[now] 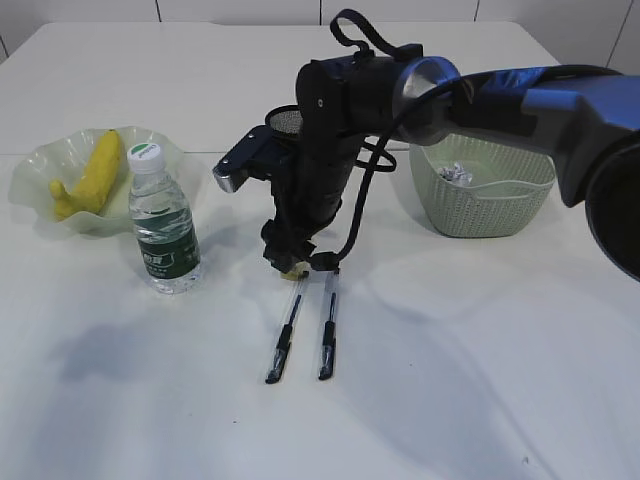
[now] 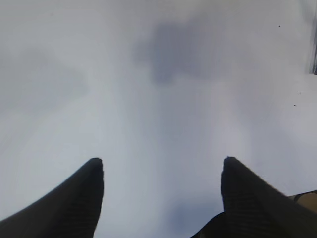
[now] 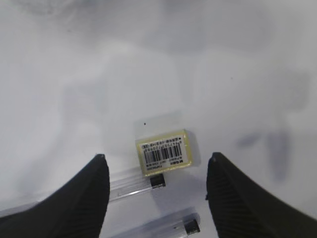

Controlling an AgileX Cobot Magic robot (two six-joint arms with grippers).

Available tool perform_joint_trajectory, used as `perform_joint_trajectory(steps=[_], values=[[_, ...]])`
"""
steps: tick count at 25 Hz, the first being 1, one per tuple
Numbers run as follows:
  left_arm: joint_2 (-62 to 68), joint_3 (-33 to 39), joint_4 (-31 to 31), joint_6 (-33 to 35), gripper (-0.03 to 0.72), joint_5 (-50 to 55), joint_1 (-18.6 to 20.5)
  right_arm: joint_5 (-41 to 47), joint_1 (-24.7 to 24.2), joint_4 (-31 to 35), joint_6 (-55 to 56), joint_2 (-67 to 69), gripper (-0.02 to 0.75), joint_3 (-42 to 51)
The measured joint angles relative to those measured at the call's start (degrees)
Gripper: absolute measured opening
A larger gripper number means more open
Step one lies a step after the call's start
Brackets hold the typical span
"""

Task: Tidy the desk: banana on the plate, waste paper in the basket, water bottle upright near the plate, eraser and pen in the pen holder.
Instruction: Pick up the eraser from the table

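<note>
Beside the small yellow rectangular eraser with a barcode label (image 3: 164, 153), which is lying flat on the white table (image 1: 480, 380), the right gripper (image 3: 157, 171) is hanging with both dark fingers spread wide and grasping nothing; the eraser is sitting on the table between the fingertips, touching neither. Just below the eraser in the right wrist view, the clear ends of two black-tipped pens (image 1: 286, 329) are lying side by side. Left of the eraser, a clear plastic water bottle with a white cap and green label (image 1: 163, 222) is standing upright, just beside a pale green wavy-edged glass plate (image 1: 35, 165) that is holding a yellow banana (image 1: 93, 178). Right of the eraser, a light green woven basket (image 1: 480, 200) is containing a crumpled ball of waste paper (image 1: 456, 174). Behind the eraser, a black mesh pen holder (image 1: 285, 122) is showing partly past the arm. The left gripper (image 2: 161, 173) is also spread apart and empty over bare table.
</note>
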Motion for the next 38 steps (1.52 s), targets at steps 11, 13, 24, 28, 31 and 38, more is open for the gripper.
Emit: perform_joint_trajectory(steps=[11, 13, 24, 28, 31, 38], values=[[0.0, 0.0, 0.0, 1.6, 0.521, 0.0, 0.0, 0.0, 0.0, -3.8, -5.9, 0.0, 0.456, 0.0], [0.0, 0.0, 0.0, 1.7, 0.520, 0.0, 0.0, -0.1, 0.0, -4.1, -6.2, 0.0, 0.456, 0.0], [0.0, 0.0, 0.0, 2.5, 0.516, -1.2, 0.0, -1.5, 0.0, -2.6, -10.3, 0.0, 0.454, 0.0], [0.0, 0.0, 0.0, 2.5, 0.516, -1.3, 0.0, -1.6, 0.0, -1.0, -10.3, 0.7, 0.447, -0.2], [0.0, 0.0, 0.0, 2.5, 0.516, -1.3, 0.0, -1.6, 0.0, -0.6, -10.4, 1.5, 0.446, -0.2], [0.0, 0.0, -0.1, 2.5, 0.516, -1.3, 0.0, -2.0, 0.0, -0.1, -10.5, 1.7, 0.445, -0.2]])
